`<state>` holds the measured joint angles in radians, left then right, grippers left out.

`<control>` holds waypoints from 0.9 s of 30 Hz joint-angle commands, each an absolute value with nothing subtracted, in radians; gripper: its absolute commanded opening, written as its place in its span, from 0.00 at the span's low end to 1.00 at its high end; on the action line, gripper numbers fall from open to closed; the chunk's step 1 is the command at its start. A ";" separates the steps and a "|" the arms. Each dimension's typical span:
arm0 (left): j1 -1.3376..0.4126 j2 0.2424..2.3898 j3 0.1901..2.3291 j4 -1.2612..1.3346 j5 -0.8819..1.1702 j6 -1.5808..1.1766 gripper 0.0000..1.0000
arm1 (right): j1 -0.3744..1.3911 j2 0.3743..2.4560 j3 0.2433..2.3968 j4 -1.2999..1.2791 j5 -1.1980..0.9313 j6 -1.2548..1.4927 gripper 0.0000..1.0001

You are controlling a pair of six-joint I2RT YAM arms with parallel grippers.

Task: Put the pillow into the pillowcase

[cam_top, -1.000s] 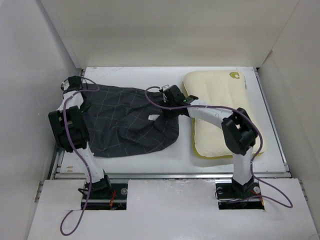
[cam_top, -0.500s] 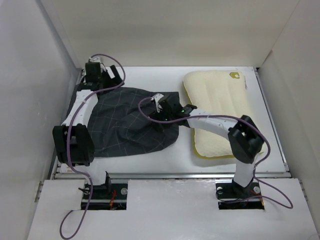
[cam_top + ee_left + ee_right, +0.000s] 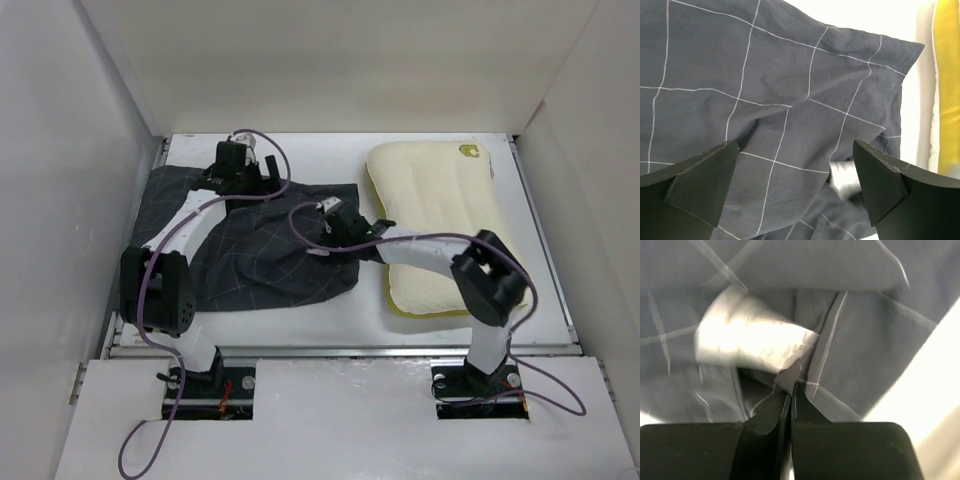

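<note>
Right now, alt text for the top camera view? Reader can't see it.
A dark checked pillowcase lies rumpled on a white table, the right hand shut on its fabric and the left hand open above its far edge. A cream pillow lies beside it, uncovered.

- The pillowcase [image 3: 255,265], dark with a thin light check, lies rumpled over the left half of the white worktop [image 3: 300,318].
- The pillow [image 3: 440,195], cream-yellow, lies flat on the right half, just beside the pillowcase, with a narrow strip of worktop showing between their near corners.
- A small yellow tag [image 3: 468,152] sits at the pillow's far right corner.
- The left gripper [image 3: 245,165] hangs over the far edge of the pillowcase.
- The right arm reaches leftward across the pillow's near-left part, and the right gripper [image 3: 330,220] is at the pillowcase's right edge.
- White walls [image 3: 60,200] enclose the worktop.
</note>
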<state>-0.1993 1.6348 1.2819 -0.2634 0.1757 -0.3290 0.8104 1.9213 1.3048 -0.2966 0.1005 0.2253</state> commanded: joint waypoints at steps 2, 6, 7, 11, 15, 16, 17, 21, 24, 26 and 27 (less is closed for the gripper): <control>-0.276 1.598 1.275 -0.273 0.117 -0.284 1.00 | 0.810 1.679 1.098 -0.227 0.036 0.293 0.02; -0.360 1.624 1.295 -0.310 0.057 -0.265 1.00 | 0.830 1.528 0.910 -0.193 -0.044 0.330 0.03; -0.371 1.635 1.295 -0.310 0.057 -0.265 1.00 | 0.830 1.460 0.872 -0.183 -0.057 0.330 0.06; -0.438 1.644 1.295 -0.319 0.071 -0.265 0.99 | 0.851 1.316 0.703 -0.130 -0.091 0.330 0.22; -0.498 1.635 1.275 -0.368 0.046 -0.278 0.98 | 0.851 1.244 0.620 -0.141 -0.159 0.308 0.31; -0.509 1.635 1.264 -0.368 0.046 -0.278 0.98 | 0.851 1.244 0.620 -0.141 -0.160 0.308 0.31; -0.520 1.622 1.253 -0.368 0.046 -0.278 0.98 | 0.851 1.232 0.620 -0.162 -0.160 0.299 0.31; -0.581 1.591 1.184 -0.377 0.023 -0.301 0.99 | 0.851 1.082 0.724 -0.235 -0.022 0.265 0.64; -0.611 1.604 1.154 -0.396 -0.021 -0.310 1.00 | 0.851 1.052 0.874 -0.335 0.257 0.284 1.00; -0.636 1.644 1.154 -0.440 -0.055 -0.310 1.00 | 0.851 1.074 0.951 -0.398 0.467 0.342 1.00; -0.637 1.658 1.169 -0.457 -0.080 -0.310 1.00 | 0.833 1.094 1.030 -0.466 0.506 0.351 1.00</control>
